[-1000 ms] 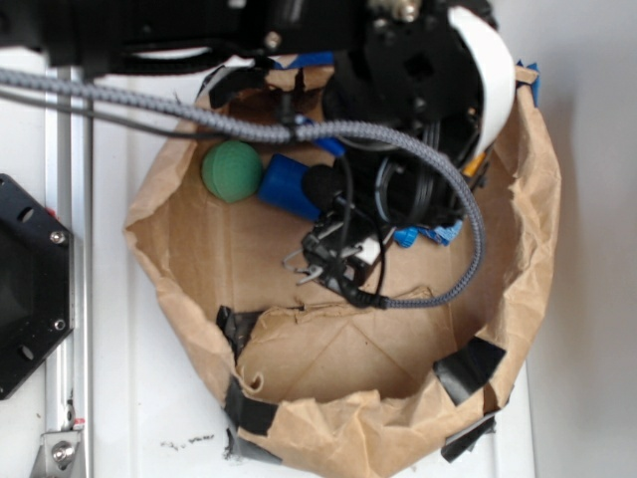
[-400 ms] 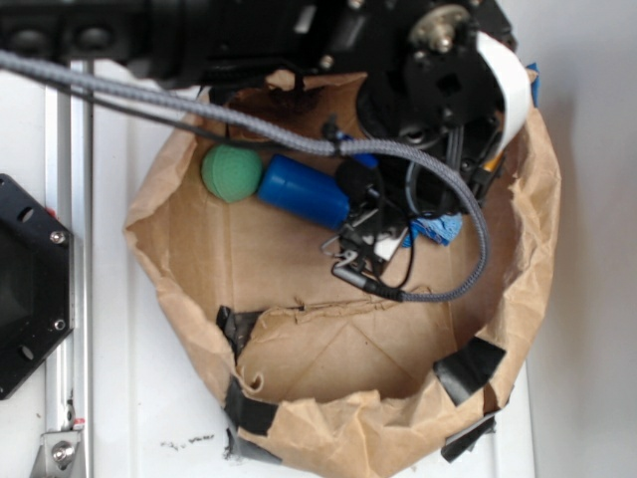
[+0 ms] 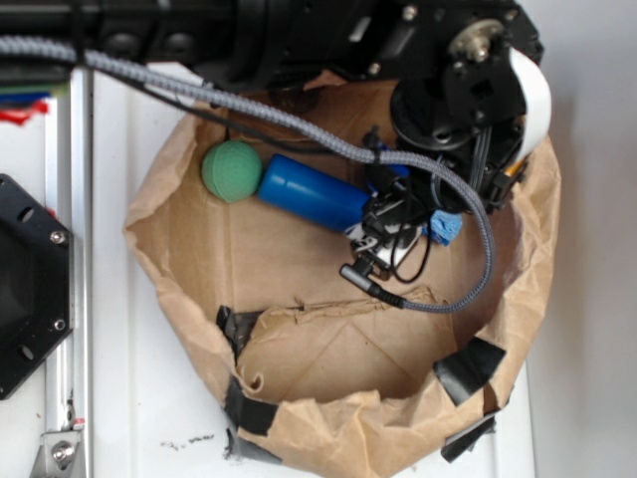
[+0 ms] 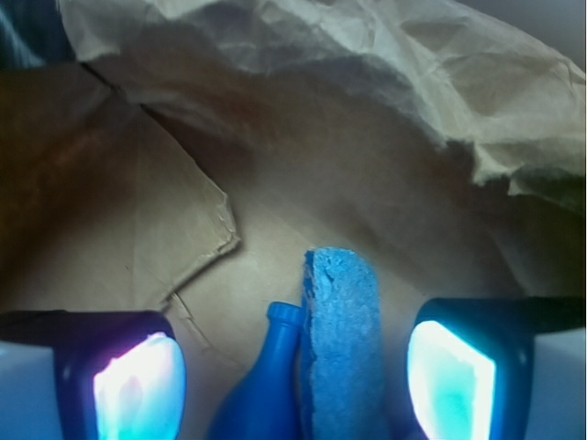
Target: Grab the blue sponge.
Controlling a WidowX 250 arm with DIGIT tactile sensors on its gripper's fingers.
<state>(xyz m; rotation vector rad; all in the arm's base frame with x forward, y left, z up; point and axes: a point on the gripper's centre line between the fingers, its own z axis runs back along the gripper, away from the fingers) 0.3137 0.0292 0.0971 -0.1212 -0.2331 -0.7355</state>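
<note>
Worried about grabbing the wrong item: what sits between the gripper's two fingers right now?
In the wrist view, the open gripper straddles two things: the blue sponge standing on edge, and the blue bottle right beside it, on its left in the image.

**Bright counter, dim bag, glowing jaws**

Exterior view: the white counter (image 3: 582, 299) reads bright and nearly washed out, while the paper bag (image 3: 199, 249) holds soft shade inside its walls. The black arm (image 3: 299, 35) above the bag is almost featureless dark. Wrist view: softly focused throughout. The jaws' inner pads (image 4: 449, 385) flare cyan-white, overexposed. Between them the blue sponge (image 4: 341, 348) is evenly lit, its grain visible. Left of the sponge, the bag's far interior sinks into brown shadow.
</note>
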